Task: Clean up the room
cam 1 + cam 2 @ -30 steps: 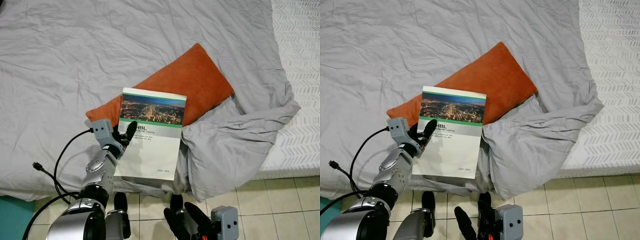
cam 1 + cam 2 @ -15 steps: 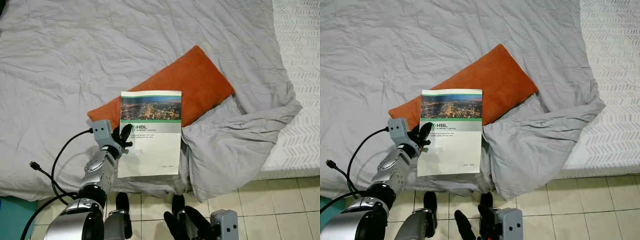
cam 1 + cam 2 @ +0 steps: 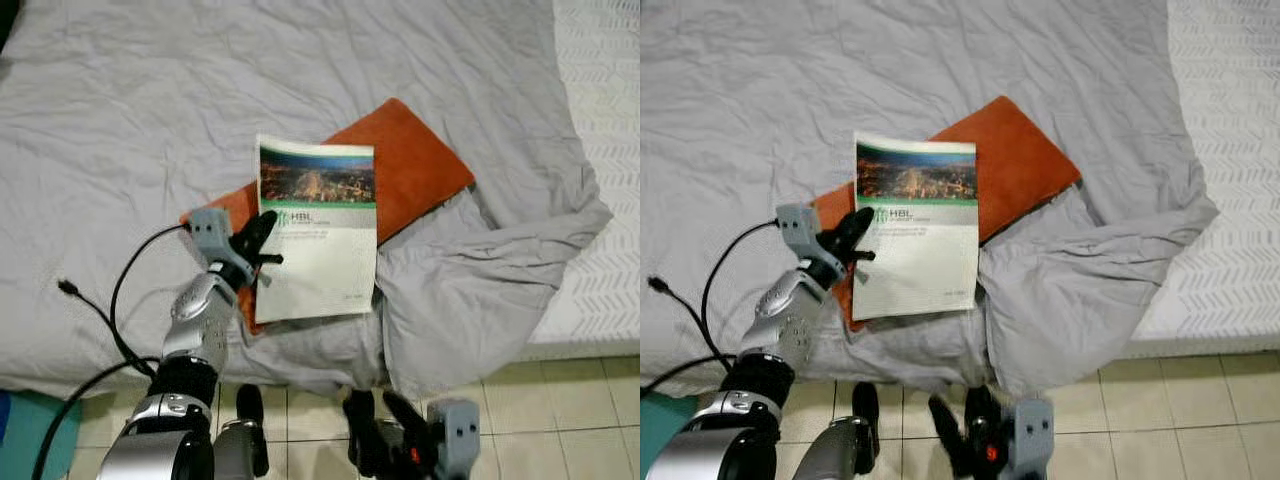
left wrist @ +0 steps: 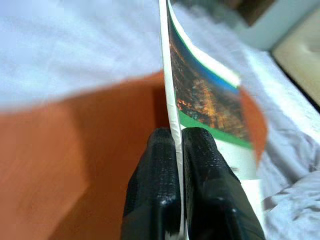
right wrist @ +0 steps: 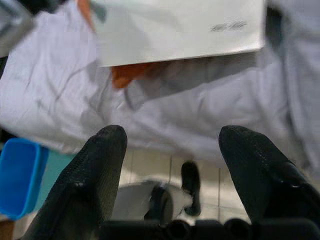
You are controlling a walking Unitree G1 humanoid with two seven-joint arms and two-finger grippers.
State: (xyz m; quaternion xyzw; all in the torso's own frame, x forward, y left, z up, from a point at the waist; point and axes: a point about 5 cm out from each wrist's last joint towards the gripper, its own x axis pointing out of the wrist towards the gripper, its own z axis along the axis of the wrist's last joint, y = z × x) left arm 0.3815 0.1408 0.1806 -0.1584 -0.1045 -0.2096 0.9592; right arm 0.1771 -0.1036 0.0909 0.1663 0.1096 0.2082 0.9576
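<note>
The booklet [image 3: 318,232] has been lifted toward 12 o'clock over the orange pillow [image 3: 417,177] — clamped by the left gripper [image 3: 262,232]; right gripper [image 5: 172,150] spread wide, empty.

- The two head cameras look steeply down from above onto a bed [image 3: 120,120] with a grey sheet, an orange cushion [image 3: 420,175] and tiled floor [image 3: 570,420] at the near edge; both share this scene.
- The left wrist camera sits very close, sighting along the left gripper [image 4: 178,150] up the edge of a booklet [image 3: 320,235].
- The right wrist camera looks out from low between the right gripper [image 5: 172,145] fingers, facing the bed's edge and the booklet's lower part.
</note>
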